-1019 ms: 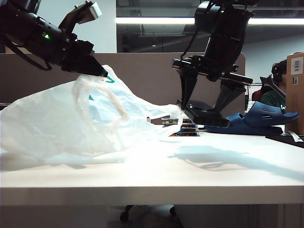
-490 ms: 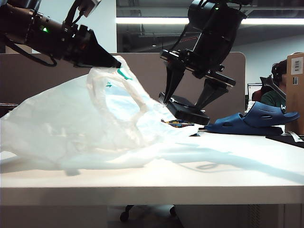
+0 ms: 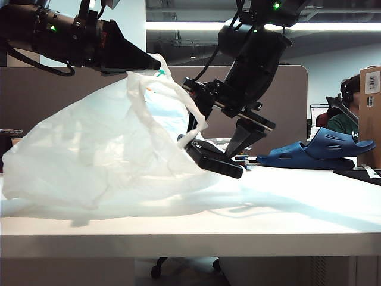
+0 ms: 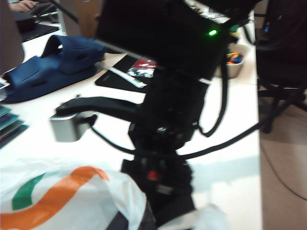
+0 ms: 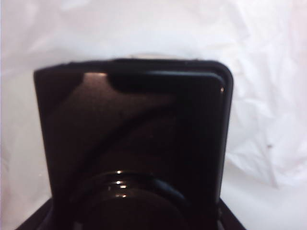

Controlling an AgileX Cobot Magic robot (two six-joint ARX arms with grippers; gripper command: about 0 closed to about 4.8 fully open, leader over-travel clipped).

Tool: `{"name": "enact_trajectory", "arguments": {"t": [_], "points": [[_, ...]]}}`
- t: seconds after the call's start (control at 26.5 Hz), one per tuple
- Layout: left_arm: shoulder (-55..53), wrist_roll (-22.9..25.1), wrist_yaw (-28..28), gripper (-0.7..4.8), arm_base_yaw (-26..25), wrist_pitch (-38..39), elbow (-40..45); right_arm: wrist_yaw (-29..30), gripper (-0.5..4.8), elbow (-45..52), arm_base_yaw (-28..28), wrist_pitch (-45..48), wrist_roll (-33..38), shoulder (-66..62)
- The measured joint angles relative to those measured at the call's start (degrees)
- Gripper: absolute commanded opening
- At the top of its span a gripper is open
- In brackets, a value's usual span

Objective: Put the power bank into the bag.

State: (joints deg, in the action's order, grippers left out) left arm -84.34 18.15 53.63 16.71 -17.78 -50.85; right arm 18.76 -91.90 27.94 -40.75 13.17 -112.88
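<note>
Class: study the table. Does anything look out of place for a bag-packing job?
Yes: a blue clog lies on the table's far right, unrelated to packing. Otherwise normal: left gripper pinches the bag open; right gripper holds the power bank at its mouth.

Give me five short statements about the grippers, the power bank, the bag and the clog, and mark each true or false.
1. The right gripper holds the power bank. True.
2. The power bank lies flat on the table. False: it hangs tilted in the air at the mouth of the bag.
3. The left gripper is shut on the bag's top edge and lifts it. True.
4. The blue clog is inside the bag. False: it sits on the table, right of the right arm, apart from the bag.
5. The bag is opaque black. False: it is translucent white with green and orange print.
</note>
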Motion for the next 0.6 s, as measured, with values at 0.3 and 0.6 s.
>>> {"name": "enact_trajectory", "arguments": {"t": [0.3,0.6], "points": [[0.0,0.0,1.6,-0.07,0.0,6.9,0.0,1.2,2.62,-2.1,0.1,2.1,0.1,0.0],[0.0,0.0,8.4,-0.07,0.0,6.4,0.0,4.6,2.62,-2.0,0.2,7.4,1.4,-0.3]]}}
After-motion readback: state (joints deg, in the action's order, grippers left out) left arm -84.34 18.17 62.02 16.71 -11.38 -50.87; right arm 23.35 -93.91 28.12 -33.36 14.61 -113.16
